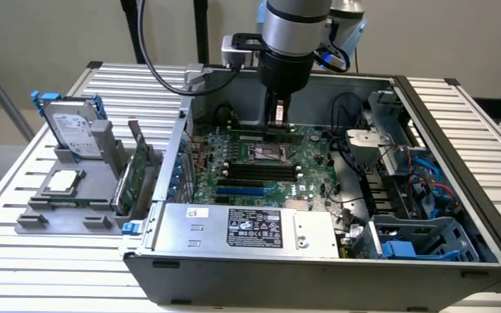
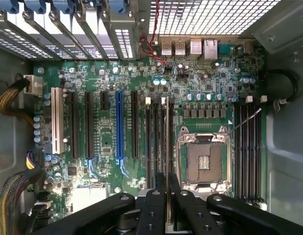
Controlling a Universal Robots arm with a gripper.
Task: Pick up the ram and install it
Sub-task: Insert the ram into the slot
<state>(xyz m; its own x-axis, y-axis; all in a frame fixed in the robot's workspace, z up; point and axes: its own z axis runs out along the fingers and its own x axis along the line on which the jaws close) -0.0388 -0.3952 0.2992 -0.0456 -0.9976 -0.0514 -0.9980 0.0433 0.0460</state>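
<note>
The ram (image 2: 164,142) shows as a thin pale strip seen edge-on, clamped between the fingers (image 2: 154,205) of the gripper (image 2: 167,177), which are closed to a narrow gap on its two flat faces. Its long axis runs straight out from the fingertips, parallel to the black memory slots (image 2: 150,147). It is in line with the slot closest to the processor socket (image 2: 203,159), on the socket's side that faces the blue slot (image 2: 117,129). Stick and slot look matched in direction, with no twist to take out. I judge that the gap between them is mostly downward, though I cannot tell whether the lower edge touches the slot. In the exterior view the gripper (image 1: 278,124) hangs over the motherboard (image 1: 307,153) near the far wall of the case (image 1: 320,280), well apart from its near edge
</note>
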